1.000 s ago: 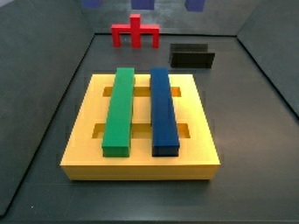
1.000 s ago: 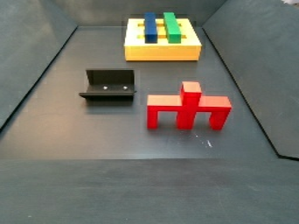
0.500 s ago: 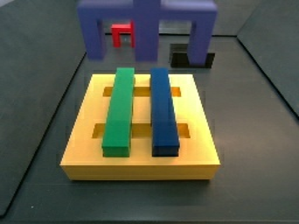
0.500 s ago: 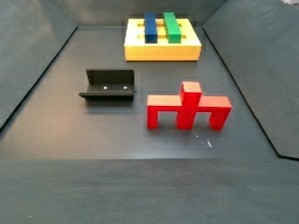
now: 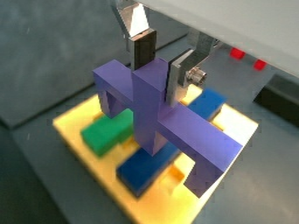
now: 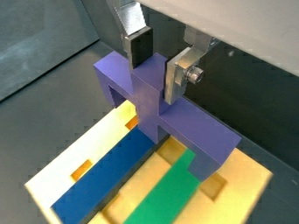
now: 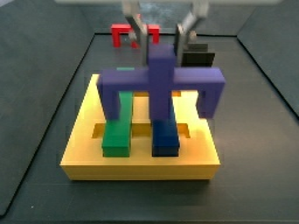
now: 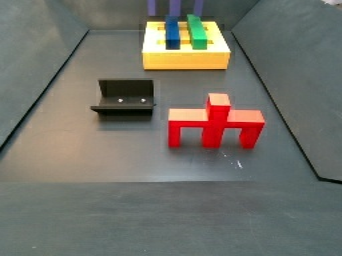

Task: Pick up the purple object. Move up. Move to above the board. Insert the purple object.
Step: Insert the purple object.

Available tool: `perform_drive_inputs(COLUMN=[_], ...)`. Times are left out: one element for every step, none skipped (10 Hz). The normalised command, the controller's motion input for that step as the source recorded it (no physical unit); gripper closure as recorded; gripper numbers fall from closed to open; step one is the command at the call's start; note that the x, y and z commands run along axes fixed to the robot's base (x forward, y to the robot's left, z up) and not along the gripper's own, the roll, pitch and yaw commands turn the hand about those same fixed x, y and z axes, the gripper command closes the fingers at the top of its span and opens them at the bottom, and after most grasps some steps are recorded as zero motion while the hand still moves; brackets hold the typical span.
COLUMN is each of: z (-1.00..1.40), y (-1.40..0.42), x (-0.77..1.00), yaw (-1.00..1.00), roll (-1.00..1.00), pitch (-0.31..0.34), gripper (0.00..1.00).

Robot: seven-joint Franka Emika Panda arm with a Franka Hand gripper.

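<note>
The board (image 7: 140, 156) is the biggest thing here and the landmark: a thick square yellow slab with recessed slots cut in its top, smooth and hard-looking. Lying lengthwise along its top are a green bar (image 7: 117, 114) and a blue bar (image 7: 165, 114), side by side, both square-edged and matte.

Above the board hangs the purple object (image 7: 160, 87), a cross-shaped plastic block with a wide crossbar, downturned legs and a raised central bar. Its crossbar runs across the two bars below; the legs have not reached the slots. It looks rigid and light, with flat faces that give the pads a sure hold. The central bar is the natural place to grasp.

That is where the gripper (image 6: 159, 54) has it: in both wrist views the silver fingers (image 5: 180, 70) are clamped on the central bar (image 5: 149, 96), directly above the board.

Beyond the board, near the back wall in a side view, sits the red block (image 7: 135, 34), alike in shape, with the dark fixture (image 7: 197, 57) beside it.
</note>
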Motion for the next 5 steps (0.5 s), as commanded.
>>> perform_drive_inputs(z=[-0.17, 0.00, 0.25, 0.38, 0.11], y=[-0.17, -0.03, 0.00, 0.09, 0.12], x=[-0.07, -0.31, -0.13, -0.12, -0.33], yaw=[0.29, 0.06, 0.08, 0.00, 0.00], roll=[0.08, 0.03, 0.00, -0.01, -0.11], pitch=[-0.104, -0.033, -0.051, -0.050, -0.157], gripper=[1.00, 1.00, 1.00, 1.00, 1.00])
